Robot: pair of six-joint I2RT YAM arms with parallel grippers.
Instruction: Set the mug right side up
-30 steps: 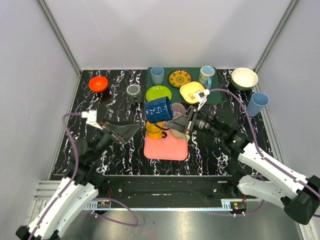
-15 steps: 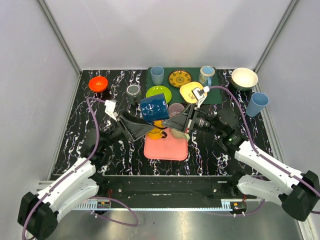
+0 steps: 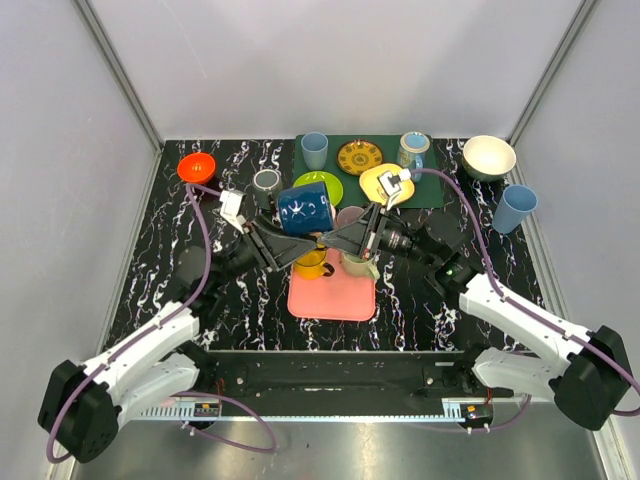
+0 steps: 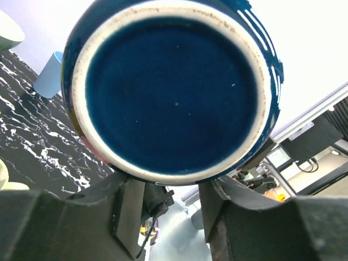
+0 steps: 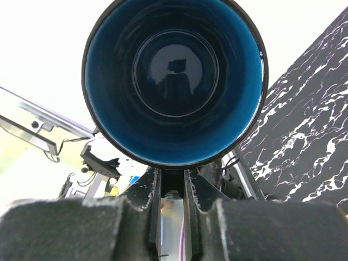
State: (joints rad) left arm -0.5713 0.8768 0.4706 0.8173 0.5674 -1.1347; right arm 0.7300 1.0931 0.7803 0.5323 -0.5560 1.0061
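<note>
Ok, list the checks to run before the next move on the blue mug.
1. Right gripper clamped on blue mug: ok, fingers close together beneath its rim.
2. Mug off the table: ok, held aloft on its side, not upright.
3. Left gripper open: ok, fingers apart beneath the mug's base.
4. Mug empty: ok, right wrist view shows a bare inside.
5. Room on pink tray: ok, near part bare; yellow mug at its far edge.
</note>
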